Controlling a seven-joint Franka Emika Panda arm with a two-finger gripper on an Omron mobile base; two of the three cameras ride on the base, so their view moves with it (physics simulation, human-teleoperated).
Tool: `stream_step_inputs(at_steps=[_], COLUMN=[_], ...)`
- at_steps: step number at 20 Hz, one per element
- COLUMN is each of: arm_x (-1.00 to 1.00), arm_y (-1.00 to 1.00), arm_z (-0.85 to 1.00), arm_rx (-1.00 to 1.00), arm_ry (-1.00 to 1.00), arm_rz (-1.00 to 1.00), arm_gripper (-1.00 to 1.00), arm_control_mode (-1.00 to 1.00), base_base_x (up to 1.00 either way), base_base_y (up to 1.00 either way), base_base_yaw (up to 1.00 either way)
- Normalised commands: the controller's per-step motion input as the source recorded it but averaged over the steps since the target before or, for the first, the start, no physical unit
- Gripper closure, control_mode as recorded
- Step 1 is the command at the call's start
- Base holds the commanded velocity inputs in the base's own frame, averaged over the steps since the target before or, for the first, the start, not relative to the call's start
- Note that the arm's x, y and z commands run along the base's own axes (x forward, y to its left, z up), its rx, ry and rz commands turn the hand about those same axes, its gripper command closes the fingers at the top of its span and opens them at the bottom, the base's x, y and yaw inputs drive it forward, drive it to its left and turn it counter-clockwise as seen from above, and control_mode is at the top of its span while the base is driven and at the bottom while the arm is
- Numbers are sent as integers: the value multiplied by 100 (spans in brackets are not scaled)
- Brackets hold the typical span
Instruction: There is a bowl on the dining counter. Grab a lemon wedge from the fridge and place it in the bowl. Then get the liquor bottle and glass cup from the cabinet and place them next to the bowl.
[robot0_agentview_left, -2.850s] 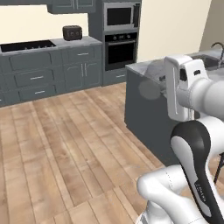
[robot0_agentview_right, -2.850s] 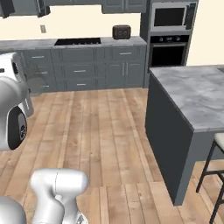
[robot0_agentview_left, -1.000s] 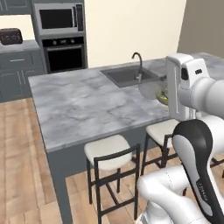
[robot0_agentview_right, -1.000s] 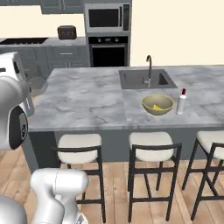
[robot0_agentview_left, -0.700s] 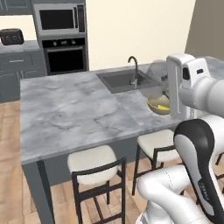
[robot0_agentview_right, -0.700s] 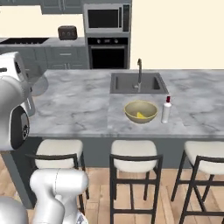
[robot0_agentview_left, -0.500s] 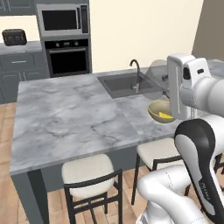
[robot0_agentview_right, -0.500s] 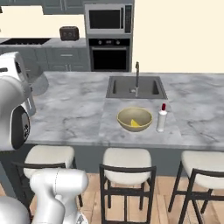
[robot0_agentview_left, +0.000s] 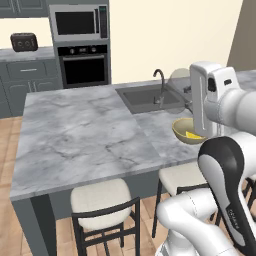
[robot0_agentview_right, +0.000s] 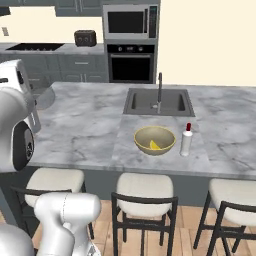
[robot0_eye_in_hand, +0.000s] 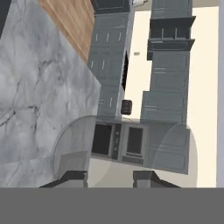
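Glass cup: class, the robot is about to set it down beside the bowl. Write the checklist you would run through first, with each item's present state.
1. Glass cup held between the fingertips: ok, the hand view shows it clamped.
2. Bowl on the counter: ok.
3. Lemon wedge in the bowl: ok.
4. Bottle beside the bowl: ok, upright on the far side from the arm.
5. Free counter next to the bowl: ok, bare marble on the arm's side.
6. Cup already over that spot: not ok, it hangs near the counter's end, away from the bowl.
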Motion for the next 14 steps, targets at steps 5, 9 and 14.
stream_step_inputs(at_steps=[5,9,14], arm_x=[0,72,78], arm_y=[0,-13,-13], arm_z=[0,0,-2], arm_rx=[0,6,5], arm_ry=[0,12,17], arm_rz=[0,0,0], arm_gripper=[100,100,100], arm_control_mode=[100,-100,-100], base_base_x=[67,0,0], base_base_y=[0,0,0], base_base_yaw=[0,0,0])
